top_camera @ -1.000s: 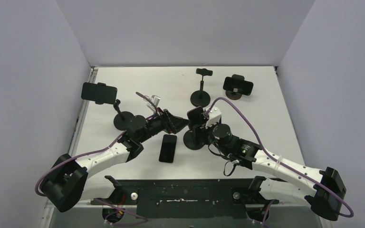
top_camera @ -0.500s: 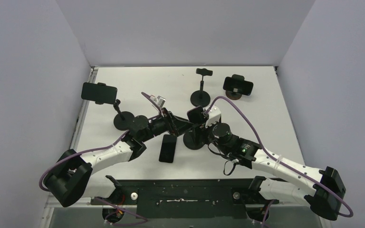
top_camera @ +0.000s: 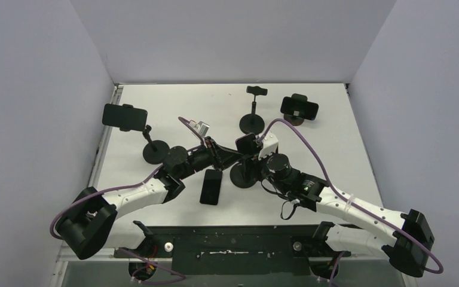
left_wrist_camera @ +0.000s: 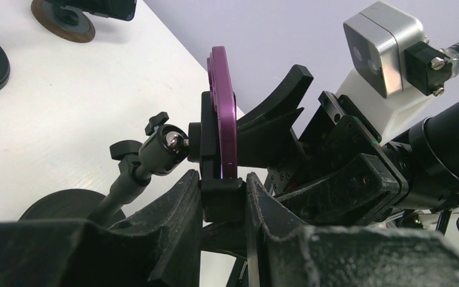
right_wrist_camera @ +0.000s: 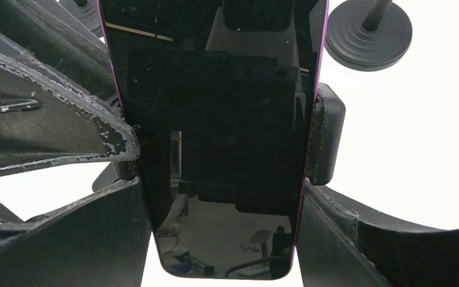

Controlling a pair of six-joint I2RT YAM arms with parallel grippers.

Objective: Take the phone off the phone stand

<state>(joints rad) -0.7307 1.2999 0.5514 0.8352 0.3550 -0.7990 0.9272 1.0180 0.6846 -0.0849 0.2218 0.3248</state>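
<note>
Grip on the left side is tight. My left gripper (left_wrist_camera: 222, 182) has its two fingers (left_wrist_camera: 176, 206) closed hard on either side of the black clamp block (left_wrist_camera: 221, 202) of the phone stand (left_wrist_camera: 122, 182), and the left wrist view shows no gap. Just above that block the phone (left_wrist_camera: 222, 107) stands edge-on with its purple rim upright. Behind it are the stand's ball joint (left_wrist_camera: 166, 145) and the thin stem running down to the round base (left_wrist_camera: 66, 202) on the table.

From the other side my right gripper (right_wrist_camera: 221, 191) reaches in facing the screen. Its fingers (right_wrist_camera: 95, 239) straddle the phone's width. In the right wrist view each one sits against a long purple edge, so I read this claw as closed on the phone at a wide span. The dark glass fills most of that view. The stand's side arm (right_wrist_camera: 324, 134) hugs the phone's right edge, so the phone sits in the stand, not yet out.

On the top camera I see both claws meeting nose to nose near the middle of the table (top_camera: 334, 137), above the stand's base. A second phone (top_camera: 211, 186) lies flat on the table beside the left arm, on its near side. Farther out, a left-hand stand (top_camera: 156, 151) carries a dark phone held sideways, and an empty stand (top_camera: 254, 107) rises toward the back. A low stand with another phone (top_camera: 299, 108) sits at the back right, well apart from both arms.
</note>
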